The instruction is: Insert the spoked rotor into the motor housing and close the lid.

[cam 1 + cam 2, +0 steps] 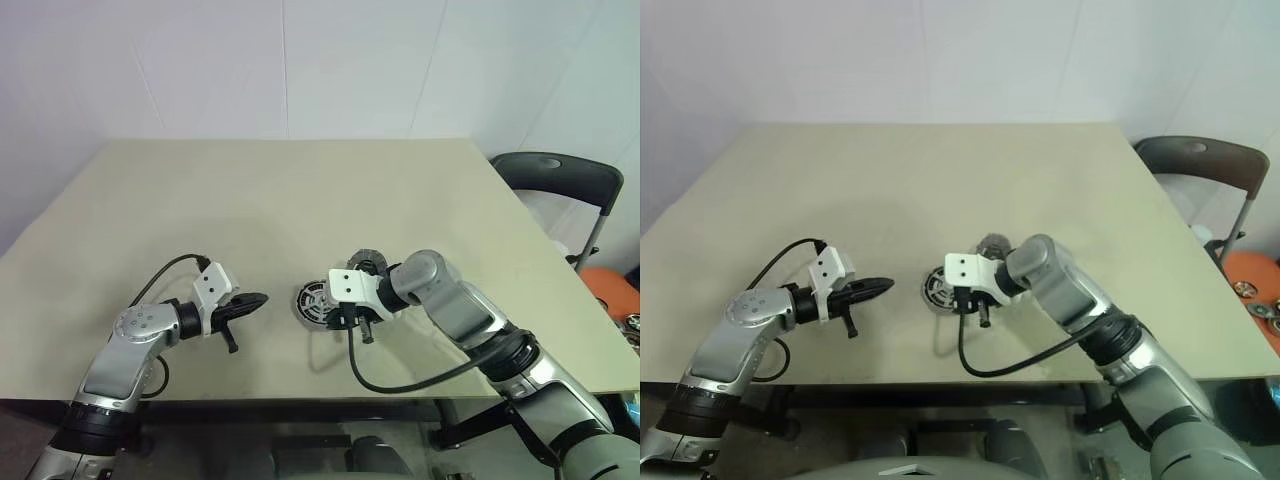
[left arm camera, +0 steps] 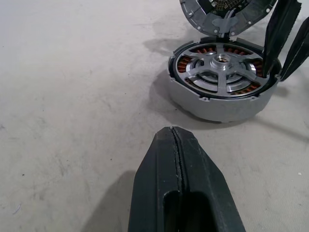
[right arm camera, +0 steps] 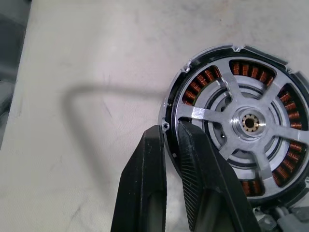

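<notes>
Beige tabletop (image 1: 300, 190): my work surface, with the motor parts gathered near its front edge between my two arms. Motor housing (image 2: 223, 84): lying flat on the table, copper windings visible around the inside of its wall. Spoked rotor (image 3: 247, 121): already seated inside the housing, hub centred and spokes lying over the windings; I judge the insertion step done or very nearly so. Lid (image 2: 227, 12): not yet on, standing tilted just behind the housing, its lower edge apparently touching the housing's far rim, though its upper part is cut off and I cannot be sure how it is propped. Closing it is what remains. Right gripper (image 3: 171, 145): angled down onto the housing's near edge, jaws pinched across the wall, one finger outside and the other inside by a spoke end; I read this as grasping the housing rim. Left gripper (image 2: 175, 137): clenched on nothing, fingers pressed together, hovering low over bare table a little apart from the housing and pointing toward it
</notes>
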